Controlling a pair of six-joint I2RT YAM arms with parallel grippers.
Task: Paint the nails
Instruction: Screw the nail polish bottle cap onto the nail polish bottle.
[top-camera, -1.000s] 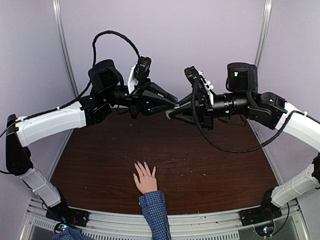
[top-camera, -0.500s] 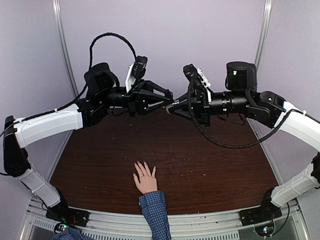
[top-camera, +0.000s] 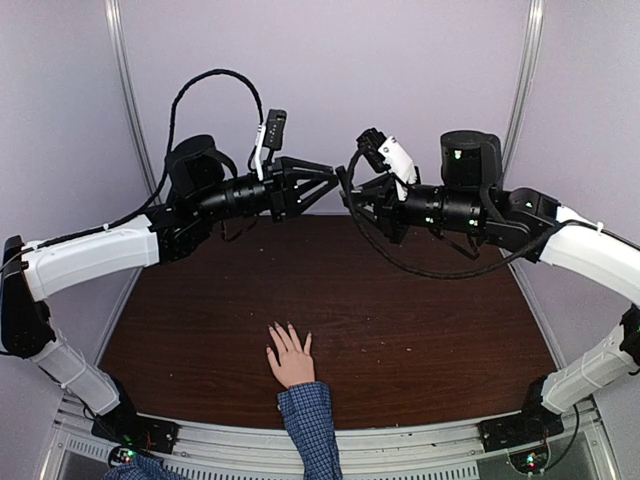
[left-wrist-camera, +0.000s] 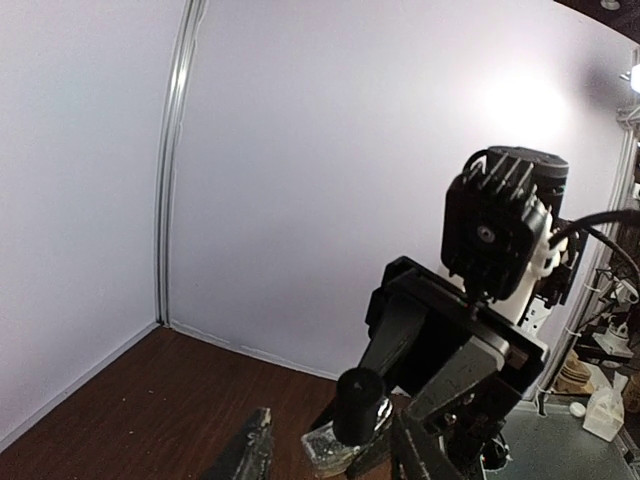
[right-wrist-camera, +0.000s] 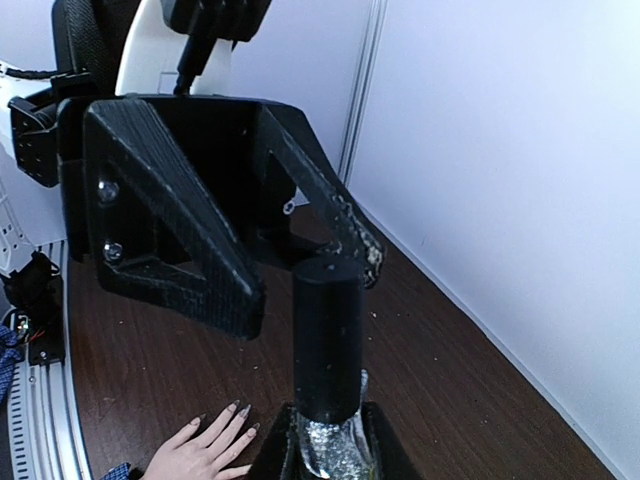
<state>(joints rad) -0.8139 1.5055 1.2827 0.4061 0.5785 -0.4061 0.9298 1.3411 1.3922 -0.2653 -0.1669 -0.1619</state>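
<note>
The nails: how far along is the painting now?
Done: the right gripper holds the polish bottle above the table. In hand: the open left gripper is at its black cap, still on. Left: uncapping and painting the nails of the hand.

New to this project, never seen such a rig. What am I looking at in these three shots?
Two robot arms are bolted at a table's near edge. The wide shot comes from a fixed camera above and behind them, the other two from a camera on each wrist. A person's hand rests on the table, fingers spread, with a blue checked cuff. Both arms are raised and meet in mid-air. The right gripper is shut on a small bottle with a black cap. The left gripper is open, close to that cap.
</note>
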